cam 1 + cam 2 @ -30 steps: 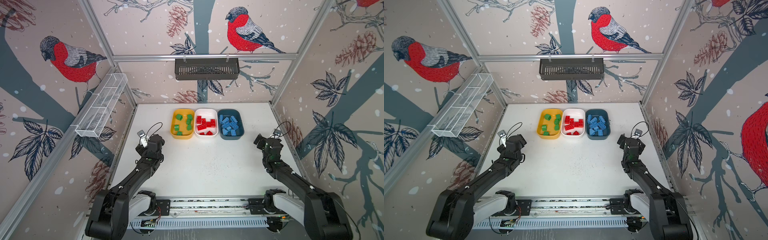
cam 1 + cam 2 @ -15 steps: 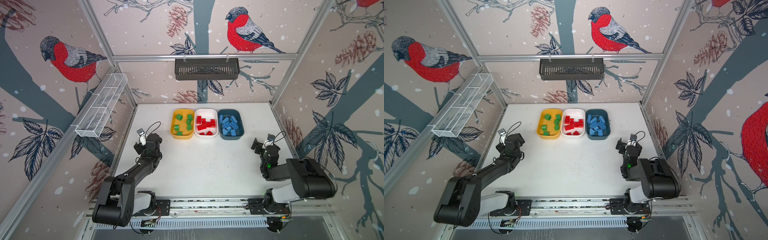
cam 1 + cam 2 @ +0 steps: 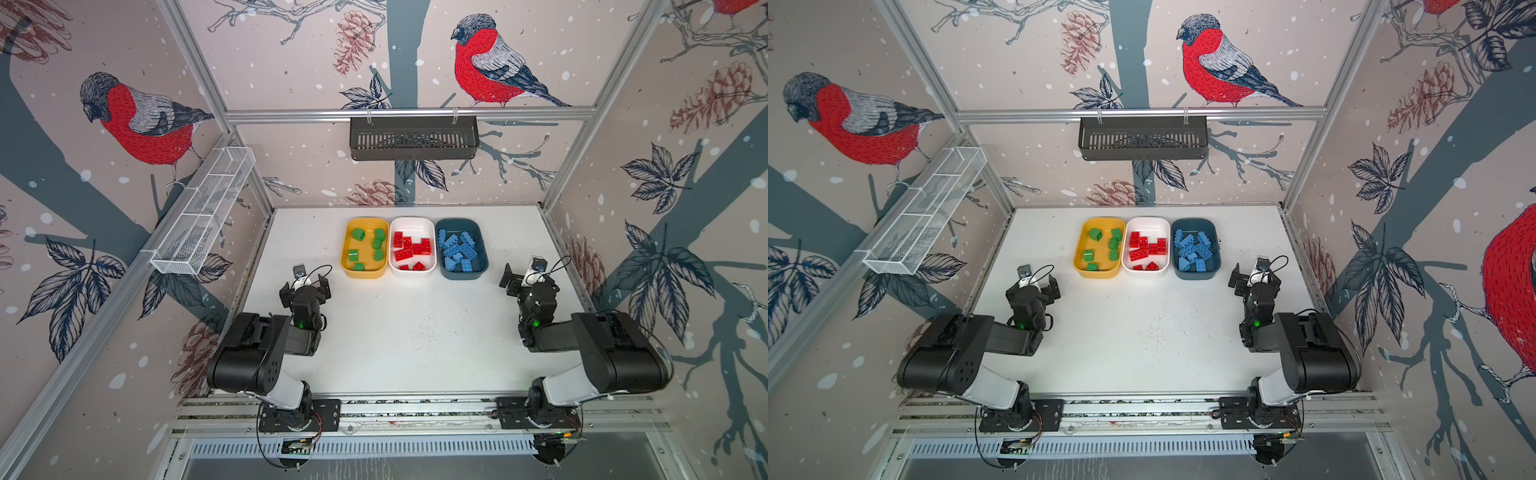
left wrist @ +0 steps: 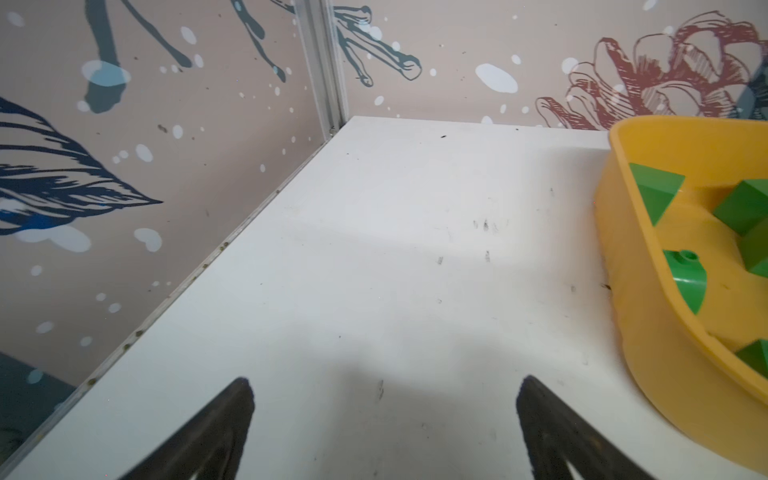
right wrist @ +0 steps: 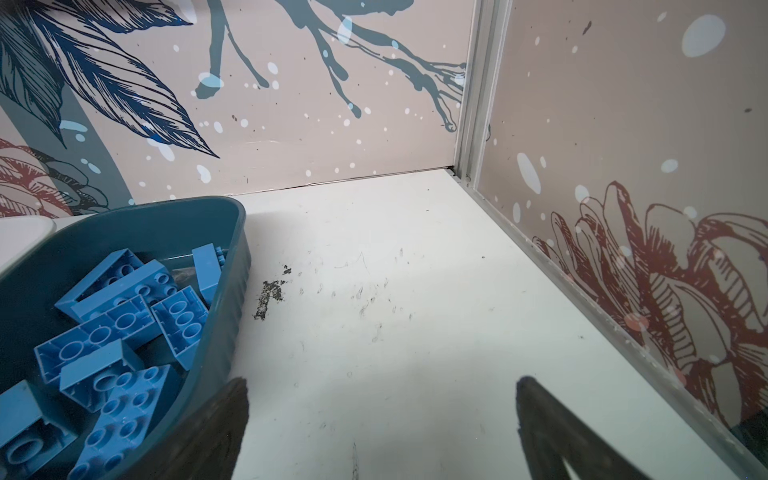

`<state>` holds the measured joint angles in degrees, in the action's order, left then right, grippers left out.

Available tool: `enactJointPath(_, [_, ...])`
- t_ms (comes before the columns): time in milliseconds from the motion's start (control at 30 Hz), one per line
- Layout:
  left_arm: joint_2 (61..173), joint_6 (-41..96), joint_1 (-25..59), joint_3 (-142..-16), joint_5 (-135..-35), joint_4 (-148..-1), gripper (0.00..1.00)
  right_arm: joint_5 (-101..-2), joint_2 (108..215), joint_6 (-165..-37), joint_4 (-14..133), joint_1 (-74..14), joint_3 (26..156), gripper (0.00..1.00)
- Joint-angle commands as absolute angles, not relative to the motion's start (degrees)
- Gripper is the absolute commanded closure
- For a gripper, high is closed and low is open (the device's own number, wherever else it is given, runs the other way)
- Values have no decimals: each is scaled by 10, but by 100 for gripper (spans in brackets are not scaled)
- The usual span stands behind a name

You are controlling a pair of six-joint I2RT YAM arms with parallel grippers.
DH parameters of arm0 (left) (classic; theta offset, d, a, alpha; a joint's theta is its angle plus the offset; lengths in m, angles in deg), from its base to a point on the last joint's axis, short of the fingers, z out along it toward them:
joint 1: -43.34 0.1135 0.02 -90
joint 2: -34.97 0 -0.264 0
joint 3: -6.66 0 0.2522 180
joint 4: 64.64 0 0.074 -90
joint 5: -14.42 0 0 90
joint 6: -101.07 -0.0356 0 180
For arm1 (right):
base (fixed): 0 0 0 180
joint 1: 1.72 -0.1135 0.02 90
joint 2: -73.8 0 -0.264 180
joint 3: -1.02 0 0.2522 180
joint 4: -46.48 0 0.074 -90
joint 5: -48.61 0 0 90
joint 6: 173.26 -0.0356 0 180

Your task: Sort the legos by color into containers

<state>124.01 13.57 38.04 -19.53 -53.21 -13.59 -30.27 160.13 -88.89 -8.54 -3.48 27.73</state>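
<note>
Three containers stand side by side at the back of the white table. The yellow tub [image 3: 365,273] [image 3: 1098,272] holds green legos [image 3: 358,234], the white tub [image 3: 411,222] red legos [image 3: 405,253], and the dark teal tub [image 3: 461,272] light blue legos [image 3: 459,251]. My left gripper [image 3: 305,286] [image 4: 384,386] is open over bare table, just left of the yellow tub's wall [image 4: 623,232]. On the other side my right gripper [image 3: 528,279] [image 5: 380,386] is also open, with nothing in it, beside the teal tub [image 5: 224,266] and its blue legos [image 5: 124,316].
A white wire mesh basket [image 3: 203,212] hangs on the left wall. A dark slatted basket [image 3: 413,137] hangs on the back rail. Patterned walls close in on both sides. The arms' bases sit on a front rail [image 3: 415,409].
Both arms have folded back, with the elbows raised, towards the front rail. The grippers stay near the same spots. The legos and tubs have not moved.
</note>
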Motion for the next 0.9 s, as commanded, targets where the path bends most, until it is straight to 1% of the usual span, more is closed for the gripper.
enactJointPath(0, [1239,106,384,-195,-580,-21,1,-293,1598,-884,-90,-34,280,1])
enactJointPath(100, [1246,114,384,-200,-561,-19,1,-293,1598,-884,-87,-34,281,1])
enactJointPath(167, [1251,126,384,-196,-518,-3,1,-293,1597,-884,-85,-34,281,1])
enactJointPath(200, [1250,128,384,-195,-514,0,1,-293,1597,-884,-88,-34,280,0])
enactJointPath(233, [1246,132,384,-197,-512,-16,1,-293,1597,-884,-85,-34,281,1])
enactJointPath(867, [1248,127,382,-194,-511,-2,1,-298,1598,-883,-82,-33,283,1])
